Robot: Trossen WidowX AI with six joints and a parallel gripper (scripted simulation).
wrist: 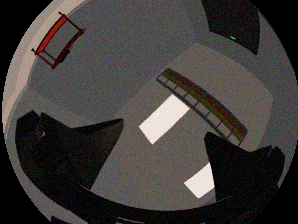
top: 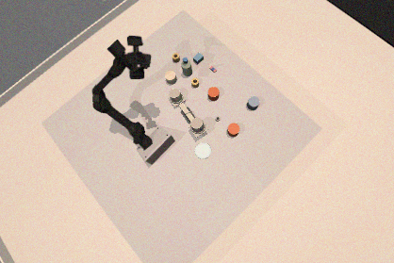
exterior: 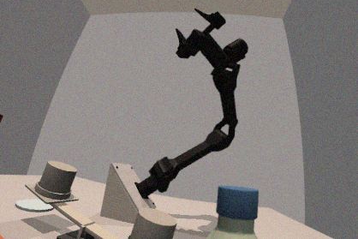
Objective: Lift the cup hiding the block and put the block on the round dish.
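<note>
On balance (top: pixel 187 113) (exterior: pixel 74 215), two cups, one claw (top: pixel 137 72) (exterior: pixel 187 19) (wrist: pixel 166 131)

2 orange discs (top: pixel 213 92) — a blue-capped bottle (top: pixel 187 68) (exterior: pixel 237 210) near a blue block (top: pixel 198 57)
</note>
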